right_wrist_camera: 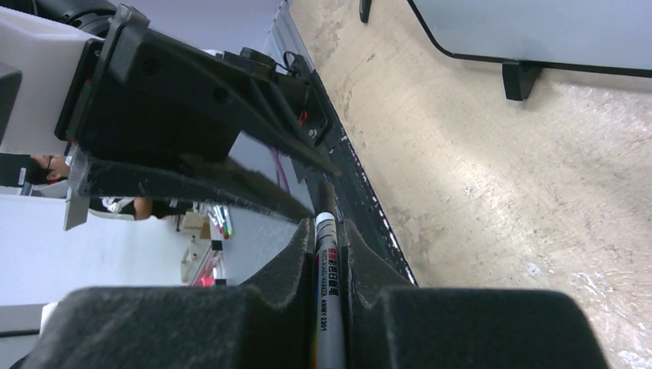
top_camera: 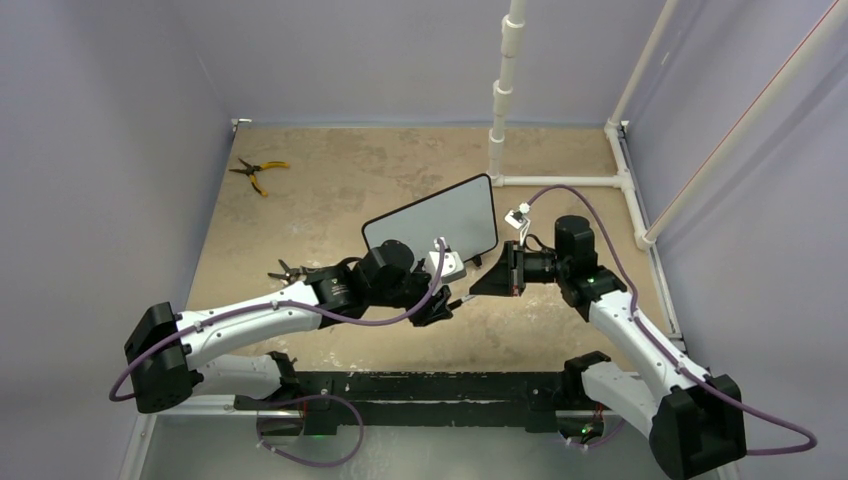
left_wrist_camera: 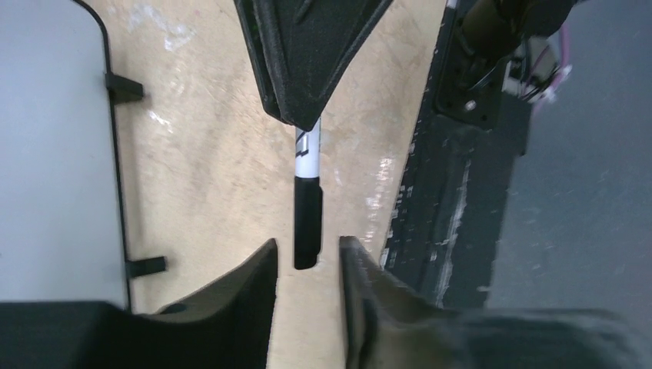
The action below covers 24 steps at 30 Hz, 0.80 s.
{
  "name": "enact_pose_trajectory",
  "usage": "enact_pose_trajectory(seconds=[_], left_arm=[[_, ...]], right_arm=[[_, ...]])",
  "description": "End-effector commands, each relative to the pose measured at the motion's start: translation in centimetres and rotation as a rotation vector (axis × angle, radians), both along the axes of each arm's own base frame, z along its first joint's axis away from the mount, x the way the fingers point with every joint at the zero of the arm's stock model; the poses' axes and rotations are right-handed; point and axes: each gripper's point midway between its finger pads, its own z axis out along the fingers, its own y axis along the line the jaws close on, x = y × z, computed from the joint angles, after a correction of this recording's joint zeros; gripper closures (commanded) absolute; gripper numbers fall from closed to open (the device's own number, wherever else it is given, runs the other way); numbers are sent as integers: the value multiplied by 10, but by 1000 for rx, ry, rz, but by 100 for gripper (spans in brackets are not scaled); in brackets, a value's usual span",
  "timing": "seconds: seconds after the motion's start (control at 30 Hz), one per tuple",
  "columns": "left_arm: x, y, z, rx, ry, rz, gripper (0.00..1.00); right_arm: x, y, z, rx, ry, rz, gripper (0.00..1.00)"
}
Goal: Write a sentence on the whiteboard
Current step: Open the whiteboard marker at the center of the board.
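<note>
**Black cap between my left tips, barrel in my right**

My right claw (right_wrist_camera: 319, 231) is pinched tight on the white barrel of the marker (left_wrist_camera: 307, 154). My left claw (left_wrist_camera: 307, 250) stands a little apart, its jaws either side of the black cap (left_wrist_camera: 307, 215) with a sliver of daylight on both flanks, gripping nothing yet. I judge the step to be uncapping. I should slide further over the cap, close squarely on it, then pull straight along the barrel with no sideways twist.

The whiteboard (top_camera: 432, 220) stands on the table (top_camera: 330, 180) just behind both claws, its face bare of writing. Its black frame and feet lie close on the far side and the black base rail (top_camera: 400, 385) on the near side. That leaves the free lane running leftward, back along my own forearm. Yellow-handled pliers (top_camera: 258, 172) sit well apart in the far left corner.
</note>
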Motion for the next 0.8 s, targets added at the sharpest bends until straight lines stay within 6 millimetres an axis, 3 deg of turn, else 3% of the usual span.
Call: enact_pose_trajectory(seconds=[0.0, 0.1, 0.27, 0.5, 0.77], left_arm=[[2, -8, 14, -53, -8, -3, 52], [0, -14, 13, -63, 11, -22, 34], [1, -25, 8, -49, 34, -40, 31], [-1, -33, 4, -59, 58, -62, 47], [-11, -42, 7, -104, 104, -112, 57]], right_arm=[[8, 0, 13, 8, -106, -16, 100], [7, -1, 14, 8, -112, -10, 100], [3, 0, 22, 22, -152, 21, 100], [-6, -1, 27, 27, -179, 66, 100], [-8, -2, 23, 16, -178, 80, 100]])
